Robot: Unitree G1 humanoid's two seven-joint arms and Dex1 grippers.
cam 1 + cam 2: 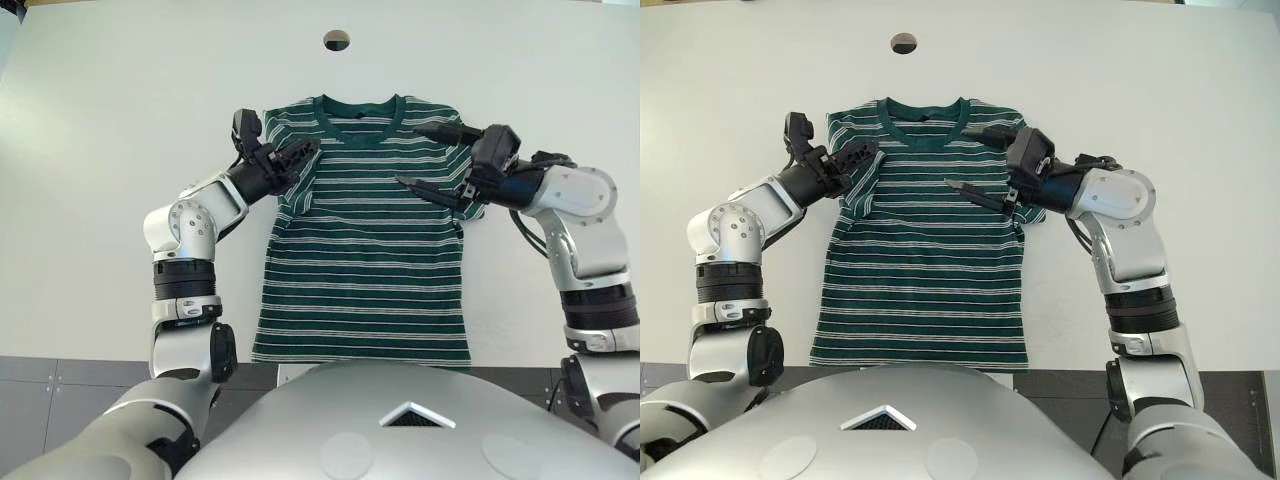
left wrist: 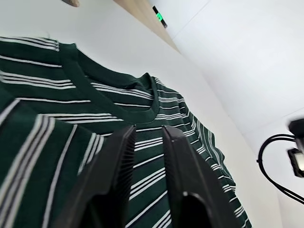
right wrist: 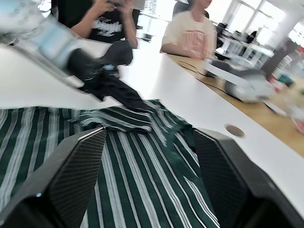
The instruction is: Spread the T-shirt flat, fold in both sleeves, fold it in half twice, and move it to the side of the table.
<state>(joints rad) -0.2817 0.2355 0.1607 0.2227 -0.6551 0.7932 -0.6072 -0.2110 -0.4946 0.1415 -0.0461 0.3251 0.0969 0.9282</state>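
T-shirt (image 1: 365, 250) flat under spread right tool (image 1: 408, 155)

white table (image 1: 1160, 80), small round hole (image 1: 903, 43) near its far edge. green striped t-shirt (image 1: 920, 270) lies flat, collar to the far side, hem at the near edge. left sleeve (image 1: 862, 190) is turned in over the body. left gripper (image 1: 870, 152) sits at the left shoulder of the shirt, just above that sleeve, fingers close together. right gripper (image 1: 956, 155) is over the upper chest near the collar, fingers spread wide, one by the collar, one lower. right arm covers most of the right sleeve.
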